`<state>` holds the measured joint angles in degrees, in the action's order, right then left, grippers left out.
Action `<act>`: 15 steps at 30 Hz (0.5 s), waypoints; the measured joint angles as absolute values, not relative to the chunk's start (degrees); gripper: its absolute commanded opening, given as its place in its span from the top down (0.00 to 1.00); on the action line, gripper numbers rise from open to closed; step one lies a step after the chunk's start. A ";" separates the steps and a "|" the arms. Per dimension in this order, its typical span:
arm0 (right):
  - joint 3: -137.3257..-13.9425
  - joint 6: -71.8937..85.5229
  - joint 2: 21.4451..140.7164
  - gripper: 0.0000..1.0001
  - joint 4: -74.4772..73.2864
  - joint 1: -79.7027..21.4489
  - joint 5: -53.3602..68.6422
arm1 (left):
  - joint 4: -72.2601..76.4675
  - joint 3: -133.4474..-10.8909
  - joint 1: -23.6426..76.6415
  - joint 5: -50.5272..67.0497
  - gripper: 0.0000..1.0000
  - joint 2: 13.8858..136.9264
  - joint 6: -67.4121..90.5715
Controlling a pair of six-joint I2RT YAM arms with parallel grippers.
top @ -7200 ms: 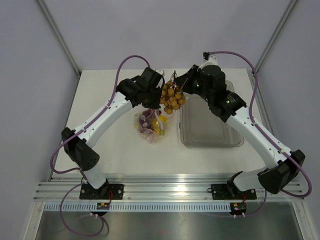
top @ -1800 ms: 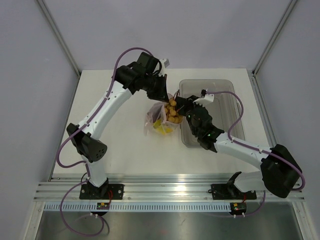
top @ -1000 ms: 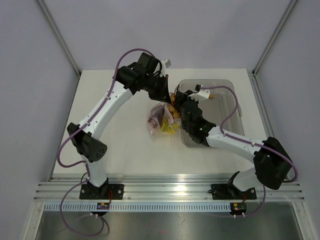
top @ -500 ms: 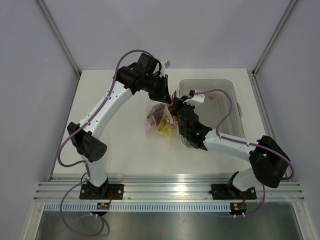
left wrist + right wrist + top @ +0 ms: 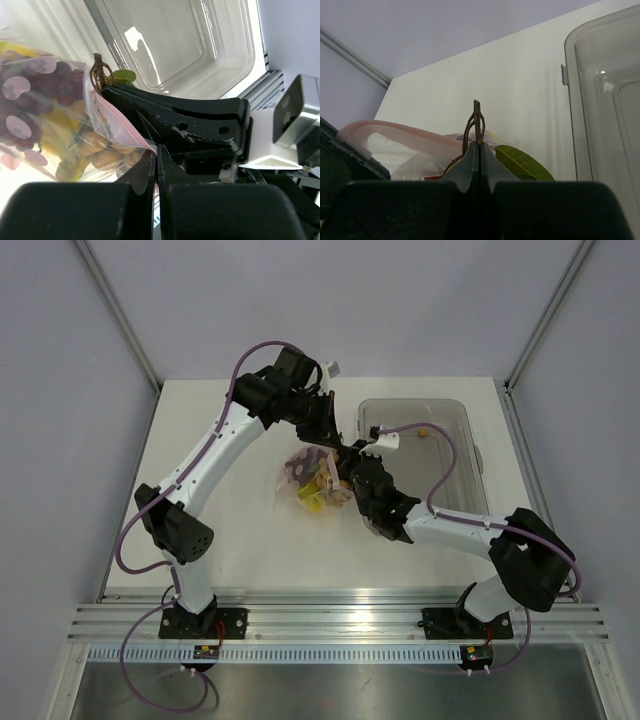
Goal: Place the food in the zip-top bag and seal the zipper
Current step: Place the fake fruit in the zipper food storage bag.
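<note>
The clear dotted zip-top bag point(image 5: 303, 478) hangs over the table with its mouth up. My left gripper point(image 5: 330, 433) is shut on the bag's pink zipper strip point(image 5: 122, 125) at its corner point(image 5: 157, 150). Inside, the left wrist view shows dark red grapes point(image 5: 60, 85), yellow bananas point(image 5: 52, 125) and the tan round fruits point(image 5: 100, 157). My right gripper point(image 5: 479, 144) is shut on the tan fruits' brown stem point(image 5: 476, 120), right at the bag's mouth point(image 5: 345, 455). A green leaf point(image 5: 520, 162) sticks out beside the stem.
The rigid clear tray point(image 5: 450, 455) lies just right of the bag, under my right arm; it also shows in the left wrist view point(image 5: 175, 40) and the right wrist view point(image 5: 610, 100). A small orange piece point(image 5: 424, 433) lies in its far end.
My right gripper has moved down with the tan fruit cluster, lowering it into the bag. The bag has swung left and bulged. My left gripper has kept its hold.
</note>
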<state>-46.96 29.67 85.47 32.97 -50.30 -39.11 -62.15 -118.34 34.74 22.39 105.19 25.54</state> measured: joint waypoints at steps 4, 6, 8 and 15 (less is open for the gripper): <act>-49.41 29.58 87.92 1.00 30.17 -50.33 -37.47 | -62.04 -117.16 34.52 22.61 1.00 105.19 25.67; -51.68 29.50 89.47 1.00 27.73 -50.33 -36.40 | -62.02 -116.38 34.26 22.59 1.00 105.14 25.78; -53.15 29.50 90.19 1.00 25.41 -50.33 -35.38 | -61.65 -115.28 34.04 22.59 1.00 104.95 25.80; -51.77 29.58 85.49 1.00 21.41 -50.37 -32.40 | -60.05 -111.92 33.45 22.98 1.00 102.48 25.96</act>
<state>-51.77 29.58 85.49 21.41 -50.37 -32.40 -60.05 -111.92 33.45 22.98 102.48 25.96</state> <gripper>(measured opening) 0.022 0.008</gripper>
